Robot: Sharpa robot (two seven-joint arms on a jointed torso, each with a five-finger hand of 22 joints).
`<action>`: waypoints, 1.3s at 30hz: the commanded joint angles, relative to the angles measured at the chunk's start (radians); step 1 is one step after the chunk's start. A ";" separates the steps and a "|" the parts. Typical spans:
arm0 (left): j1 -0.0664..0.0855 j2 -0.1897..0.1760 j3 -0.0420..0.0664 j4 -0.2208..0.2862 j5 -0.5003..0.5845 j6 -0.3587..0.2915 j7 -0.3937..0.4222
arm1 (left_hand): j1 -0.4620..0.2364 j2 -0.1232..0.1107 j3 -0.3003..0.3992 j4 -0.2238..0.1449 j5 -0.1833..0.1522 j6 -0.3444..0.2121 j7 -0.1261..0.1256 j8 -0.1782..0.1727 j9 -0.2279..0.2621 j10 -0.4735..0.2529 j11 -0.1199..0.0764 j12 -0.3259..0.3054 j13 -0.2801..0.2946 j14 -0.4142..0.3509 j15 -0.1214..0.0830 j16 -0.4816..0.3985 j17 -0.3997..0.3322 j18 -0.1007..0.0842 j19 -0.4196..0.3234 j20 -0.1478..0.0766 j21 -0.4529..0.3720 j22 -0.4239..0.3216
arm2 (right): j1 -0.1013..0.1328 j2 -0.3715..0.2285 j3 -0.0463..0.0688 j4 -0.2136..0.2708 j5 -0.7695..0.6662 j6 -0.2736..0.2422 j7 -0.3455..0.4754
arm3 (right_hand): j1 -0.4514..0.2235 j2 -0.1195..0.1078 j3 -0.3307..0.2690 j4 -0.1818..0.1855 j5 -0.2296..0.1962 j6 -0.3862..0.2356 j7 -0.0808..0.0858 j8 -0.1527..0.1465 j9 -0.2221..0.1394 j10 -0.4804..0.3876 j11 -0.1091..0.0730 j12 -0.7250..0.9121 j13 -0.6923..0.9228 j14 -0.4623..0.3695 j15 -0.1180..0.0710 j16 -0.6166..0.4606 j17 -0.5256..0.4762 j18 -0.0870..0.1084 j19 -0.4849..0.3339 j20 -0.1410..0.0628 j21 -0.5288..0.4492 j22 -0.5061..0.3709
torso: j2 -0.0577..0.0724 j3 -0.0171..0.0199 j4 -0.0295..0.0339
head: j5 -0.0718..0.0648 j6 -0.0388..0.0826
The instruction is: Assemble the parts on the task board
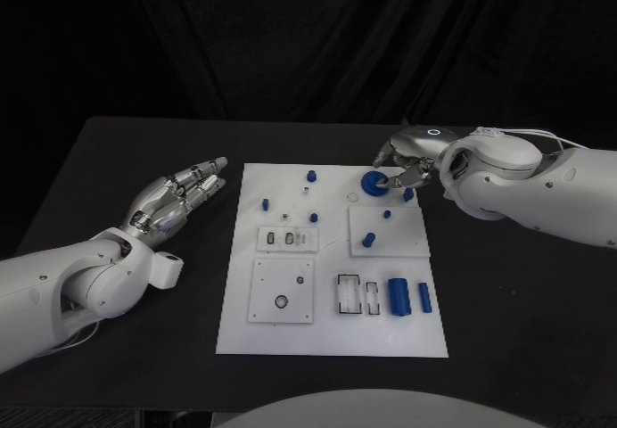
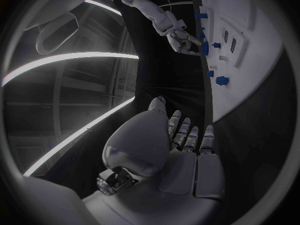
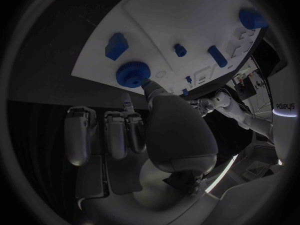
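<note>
The white task board (image 1: 244, 312) lies in the middle of the black table. My right hand (image 1: 409, 162) reaches over its far right corner to a round blue toothed wheel (image 1: 370, 185) lying on the board. In the right wrist view the thumb tip (image 3: 146, 85) meets the rim of the wheel (image 3: 132, 74), with a fingertip close under it. My left hand (image 1: 180, 201) hovers left of the board, flat, fingers stretched out and apart, holding nothing. The left wrist view shows the same outstretched left hand (image 2: 184, 145) beside the board (image 2: 250, 65).
Small blue pegs stand on the board at the far left (image 1: 265, 203), far middle (image 1: 310, 176) and on the right inset plate (image 1: 368, 239). Two blue cylinders (image 1: 400, 297) lie at the near right beside a slotted frame (image 1: 349, 293). A square inset (image 1: 283, 290) lies near left.
</note>
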 commanded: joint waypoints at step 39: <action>0.000 0.013 0.001 -0.022 -0.001 0.056 0.140 | 0.008 0.012 0.011 0.001 0.008 0.003 0.015 0.002 0.001 -0.007 0.010 -0.003 -0.001 -0.004 0.009 -0.004 -0.001 0.005 0.004 0.017 -0.003 0.000 | -0.043 0.018 0.000 -0.022 -0.072 0.028 -0.027 | 0.104 0.004 0.024 -0.090 0.135 0.134 -0.015 0.130 0.120 0.109 -0.014 0.002 0.263 0.106 -0.008 0.003 0.263 -0.017 0.023 -0.010 0.002 0.206 | -0.001 -0.0005 0.0012 | 0.004 0.004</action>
